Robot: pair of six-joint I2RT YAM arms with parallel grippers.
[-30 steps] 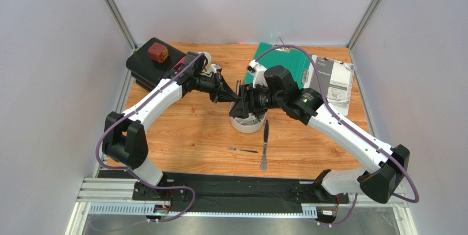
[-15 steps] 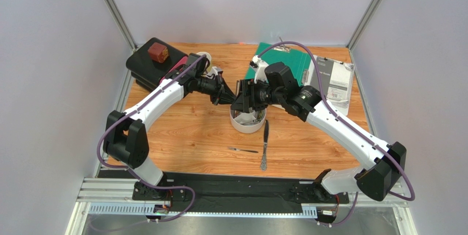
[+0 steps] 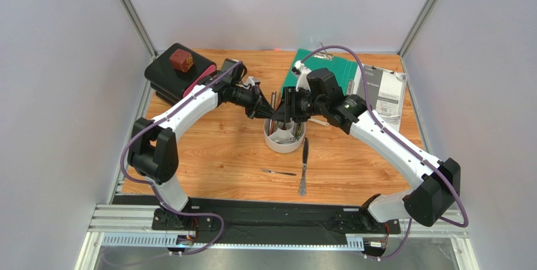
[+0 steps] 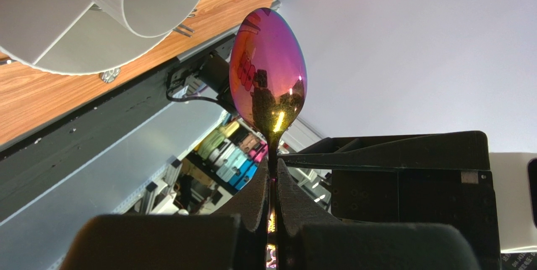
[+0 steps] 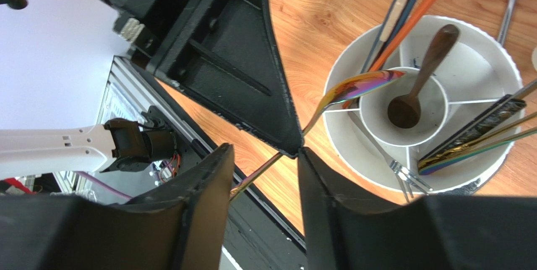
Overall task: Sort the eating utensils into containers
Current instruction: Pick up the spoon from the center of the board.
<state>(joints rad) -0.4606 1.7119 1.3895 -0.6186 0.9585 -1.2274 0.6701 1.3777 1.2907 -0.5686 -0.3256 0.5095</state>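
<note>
Left gripper [image 4: 272,185]: you have it clenched on the handle of the iridescent purple spoon [image 4: 268,68]. The left wrist view shows both pads pinching the stem just below the bowl.

Right gripper [image 5: 265,153]: its jaws stand apart. The right wrist view shows the spoon's handle running through the gap between its 2 fingers, with daylight on either side, so it grips nothing.

Spoon position: it is held in the air between the 2 arms. Its bowl is over the round white holder [image 3: 282,145].

Holder: it sits near the middle of the table [image 3: 214,150], directly under the 2 grippers. A dark brown spoon [image 5: 416,87] stands in its centre cup. Chopsticks [image 5: 403,5] lean out of 1 outer compartment, a silver fork [image 5: 394,166] lies in another, and iridescent pieces [image 5: 473,131] fill a third.

Unsorted items: 2 utensils lie on the table nearer the arm bases. These are a long utensil [image 3: 304,168] just below the holder and a slim silver utensil [image 3: 279,172] to its left.
</note>
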